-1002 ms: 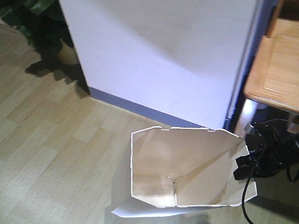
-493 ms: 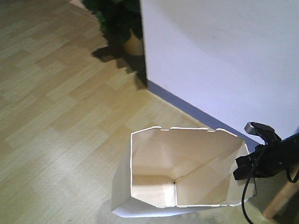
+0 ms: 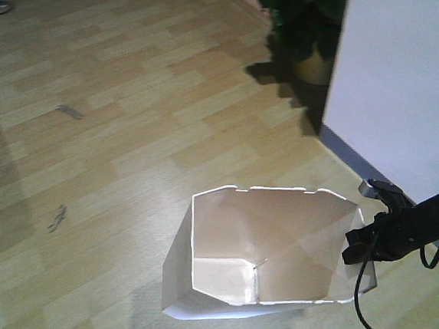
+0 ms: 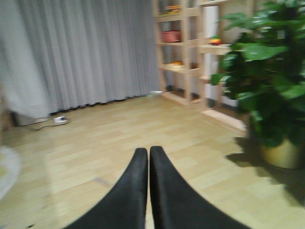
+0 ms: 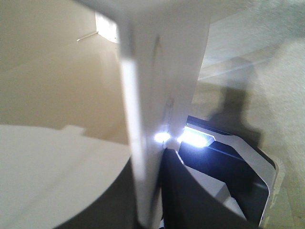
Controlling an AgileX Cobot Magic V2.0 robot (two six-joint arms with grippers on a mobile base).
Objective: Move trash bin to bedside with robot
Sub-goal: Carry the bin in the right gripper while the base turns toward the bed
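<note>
The white room wall (image 3: 397, 80) has slid right, suggesting a turn, no bed seen yet; the right black claw (image 3: 359, 246) pinches the white plastic bin (image 3: 287, 235), the left black claw (image 4: 148, 160) is pressed together.

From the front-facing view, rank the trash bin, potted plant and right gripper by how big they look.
1. trash bin.
2. potted plant, though farther away and cropped at the picture's edge.
3. right gripper, clamped on the bin's rim.

Right tool (image 3: 358, 246) clamps trash bin (image 3: 211, 242) wall; left tool (image 4: 148, 186) has fingers (image 4: 135, 191) pressed together.
</note>
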